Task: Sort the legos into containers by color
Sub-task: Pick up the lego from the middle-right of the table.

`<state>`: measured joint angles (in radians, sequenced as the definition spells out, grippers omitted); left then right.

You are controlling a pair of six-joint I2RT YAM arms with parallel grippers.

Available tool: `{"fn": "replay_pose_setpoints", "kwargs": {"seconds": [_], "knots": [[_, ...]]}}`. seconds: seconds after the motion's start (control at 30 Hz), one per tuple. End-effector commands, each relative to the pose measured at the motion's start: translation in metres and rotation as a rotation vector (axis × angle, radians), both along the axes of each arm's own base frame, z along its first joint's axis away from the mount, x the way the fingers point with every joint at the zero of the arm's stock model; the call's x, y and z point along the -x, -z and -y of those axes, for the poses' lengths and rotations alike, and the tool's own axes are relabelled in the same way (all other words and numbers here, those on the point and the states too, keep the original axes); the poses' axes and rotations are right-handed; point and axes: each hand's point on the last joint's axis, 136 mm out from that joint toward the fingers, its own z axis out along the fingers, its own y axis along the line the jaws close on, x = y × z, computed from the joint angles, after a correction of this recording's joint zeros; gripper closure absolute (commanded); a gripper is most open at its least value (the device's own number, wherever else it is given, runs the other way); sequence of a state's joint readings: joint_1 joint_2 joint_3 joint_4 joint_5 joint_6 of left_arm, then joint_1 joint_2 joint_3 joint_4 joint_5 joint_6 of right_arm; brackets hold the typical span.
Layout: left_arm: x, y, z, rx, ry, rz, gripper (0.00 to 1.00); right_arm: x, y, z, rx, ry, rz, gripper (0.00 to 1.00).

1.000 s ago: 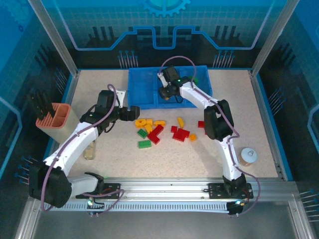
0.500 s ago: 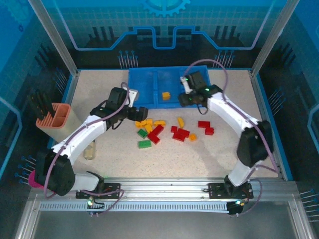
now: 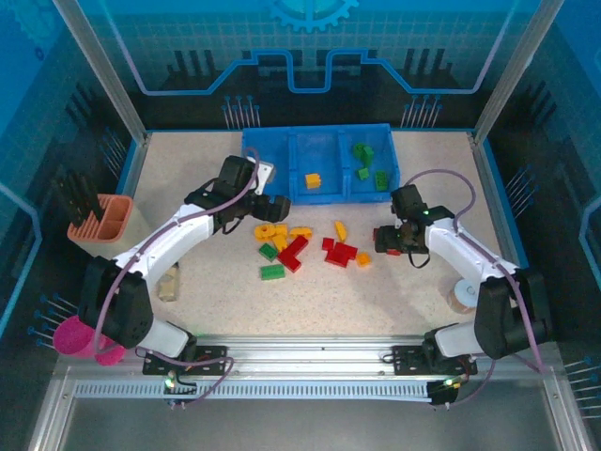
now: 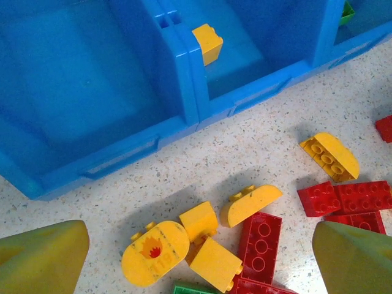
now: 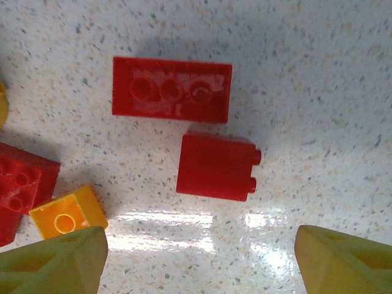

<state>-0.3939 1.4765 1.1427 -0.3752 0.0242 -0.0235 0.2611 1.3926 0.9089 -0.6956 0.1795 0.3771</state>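
**Ana:** Where was the right tool (image 5: 199, 245)?

**Ben:** Low over the tabletop (image 5: 318, 73), fingers wide and nothing between them. Just ahead lay a flat red brick (image 5: 171, 89), hollow underside up, and nearer, a tipped red brick (image 5: 214, 166) on its side. The two were close but apart.

**Ana:** Which should it have taken?

**Ben:** The tipped one, I'd say. The studs pointed sideways, toward one finger. I'd have turned the wrist so the pads met the two plain faces, centred over it, then come straight down. A small orange brick (image 5: 68, 214) sat near the other finger, so the approach needed to stay clear of it.

**Ana:** And where did red belong?

**Ben:** In the blue tray (image 3: 324, 195), green bricks (image 3: 366, 155) filled the right compartment and one yellow brick (image 3: 313, 179) lay in the middle. The left compartment (image 3: 277, 155) was bare, so I judged that was for red. That meant a long reach across.

**Ana:** And the left tool (image 4: 199, 245)?

**Ben:** Also wide and empty, above the yellow pile just in front of the tray. A round yellow brick (image 4: 155, 252) lay between its fingers, with a long red brick (image 4: 260, 239) against its neighbours. A careless close could have dragged that one along.
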Motion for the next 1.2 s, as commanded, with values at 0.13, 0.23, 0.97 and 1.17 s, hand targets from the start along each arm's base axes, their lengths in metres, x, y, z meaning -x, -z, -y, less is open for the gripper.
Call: {"fn": "replay_pose_setpoints", "kwargs": {"seconds": [0.13,0.23,0.97,1.17], "knots": [[-0.001,-0.013,0.008,0.013,0.034,0.032,0.04,-0.014,0.027,0.005,-0.017,0.061,-0.061,0.18],[0.002,-0.013,0.006,0.006,0.032,0.036,0.04,-0.020,0.041,0.007,-0.011,0.074,-0.104,0.20],[0.000,-0.042,-0.015,-0.039,0.001,0.123,0.02,-0.022,-0.003,-0.022,-0.012,-0.092,-0.092,0.67],[0.013,-0.066,-0.034,0.044,-0.002,0.147,0.02,-0.085,-0.092,-0.099,0.007,-0.345,0.166,0.67]]}}
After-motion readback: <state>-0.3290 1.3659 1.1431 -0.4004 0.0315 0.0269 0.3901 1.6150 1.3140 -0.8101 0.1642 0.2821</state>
